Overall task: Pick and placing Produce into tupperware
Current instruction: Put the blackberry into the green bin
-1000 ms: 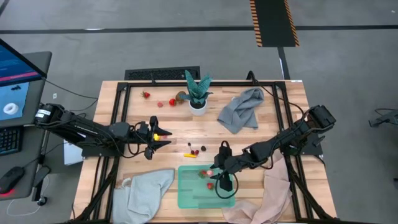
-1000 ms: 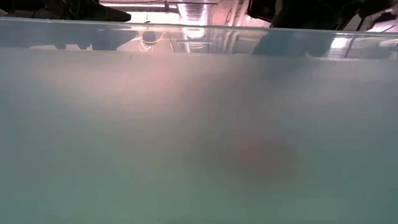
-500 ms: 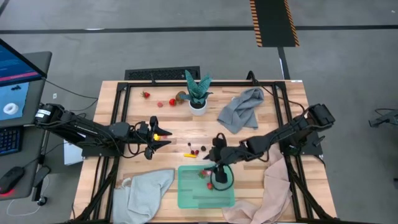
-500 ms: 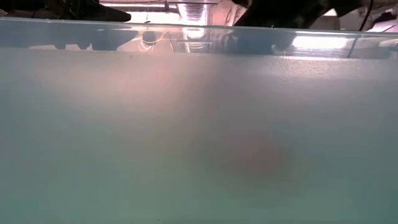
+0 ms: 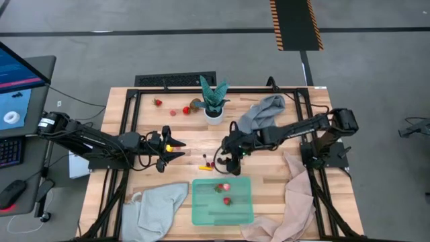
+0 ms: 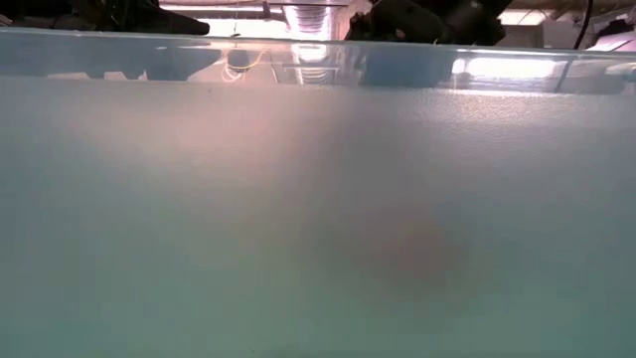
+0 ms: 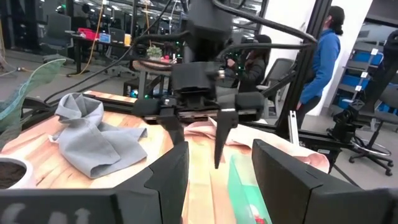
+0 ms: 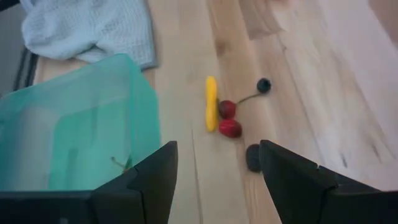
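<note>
My right gripper point(image 5: 228, 158) point(image 8: 216, 163) is open and hangs just right of a cluster of produce on the wood: a small yellow banana point(image 8: 211, 112), two red cherries point(image 8: 229, 119), a dark berry point(image 8: 264, 85) and a dark piece point(image 8: 253, 157). It touches none of them. The mint-green tupperware point(image 5: 223, 202) point(image 8: 74, 140) rests flat near the table's near edge, with two red pieces point(image 5: 226, 193) and a pink one inside. My left gripper point(image 5: 168, 152) point(image 7: 219, 155) waits open at the table's left. A small yellow piece point(image 5: 168, 146) shows beside it.
A potted plant point(image 5: 213, 102) stands near the far edge, with a strawberry point(image 5: 157, 102), a red piece point(image 5: 186, 111) and a brown piece point(image 5: 195, 104) beside it. A grey cloth point(image 5: 262, 117) lies far right, a pale cloth point(image 5: 158, 205) near left, a pinkish cloth point(image 5: 285, 208) near right.
My right gripper has drawn back from over the tupperware toward the table's far edge and a little left, and now stands by the fruit cluster. The three pieces stay in the tupperware.
</note>
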